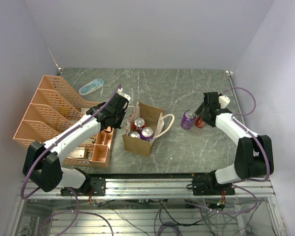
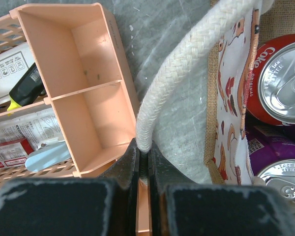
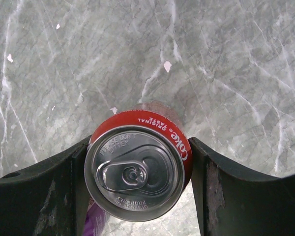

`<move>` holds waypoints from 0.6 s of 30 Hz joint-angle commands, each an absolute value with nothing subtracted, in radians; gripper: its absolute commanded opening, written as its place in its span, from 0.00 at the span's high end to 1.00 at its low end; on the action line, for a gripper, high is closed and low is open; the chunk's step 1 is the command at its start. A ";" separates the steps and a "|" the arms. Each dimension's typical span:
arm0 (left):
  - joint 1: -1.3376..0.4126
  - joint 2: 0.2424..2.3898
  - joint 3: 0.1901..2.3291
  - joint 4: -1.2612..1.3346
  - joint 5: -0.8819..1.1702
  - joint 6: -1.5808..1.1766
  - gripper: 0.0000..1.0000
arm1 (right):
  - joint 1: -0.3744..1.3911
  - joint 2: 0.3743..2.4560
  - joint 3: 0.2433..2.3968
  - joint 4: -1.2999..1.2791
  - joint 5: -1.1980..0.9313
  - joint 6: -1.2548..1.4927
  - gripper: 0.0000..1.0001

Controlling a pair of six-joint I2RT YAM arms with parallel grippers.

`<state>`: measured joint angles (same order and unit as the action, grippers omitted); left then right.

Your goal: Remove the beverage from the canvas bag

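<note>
The canvas bag (image 1: 140,141) stands open at mid-table with a red can (image 1: 138,123), a purple can (image 1: 147,132) and a third can (image 1: 134,134) inside. My left gripper (image 1: 124,109) is shut on the bag's left rope handle (image 2: 187,64), pinched between the jaws (image 2: 143,147). The patterned bag side (image 2: 231,98), a Coke can (image 2: 280,83) and a purple can (image 2: 280,167) show beside it. My right gripper (image 1: 202,118) is shut on a red Coke can (image 3: 135,172), upright on the table right of the bag. A purple can (image 1: 188,119) stands against it and also shows in the right wrist view (image 3: 96,221).
The orange plastic organizer (image 1: 49,113) stands left of the bag, its small compartments (image 2: 73,73) close to my left gripper, with packets in its slots. A blue-white object (image 1: 91,87) lies at the back. The bag's other rope handle (image 1: 169,123) hangs toward the right.
</note>
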<state>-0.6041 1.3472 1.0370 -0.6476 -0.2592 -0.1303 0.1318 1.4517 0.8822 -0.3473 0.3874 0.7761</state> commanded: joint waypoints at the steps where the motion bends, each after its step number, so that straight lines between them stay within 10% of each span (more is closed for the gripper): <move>1: -0.606 1.357 1.066 -0.627 -0.232 -0.124 0.93 | 0.126 1.388 0.886 -0.289 0.391 0.754 0.42; 9: -0.606 1.355 1.066 -0.627 -0.231 -0.124 0.93 | 0.126 1.329 0.865 -0.287 0.400 0.731 0.04; 18: -0.606 1.354 1.066 -0.627 -0.229 -0.124 0.93 | 0.124 1.242 0.813 -0.276 0.448 0.673 0.00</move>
<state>-0.6041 1.3495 1.0370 -0.6476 -0.2577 -0.1303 0.1318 1.2987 0.8230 -0.2939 0.4038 0.7170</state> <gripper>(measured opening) 0.120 0.996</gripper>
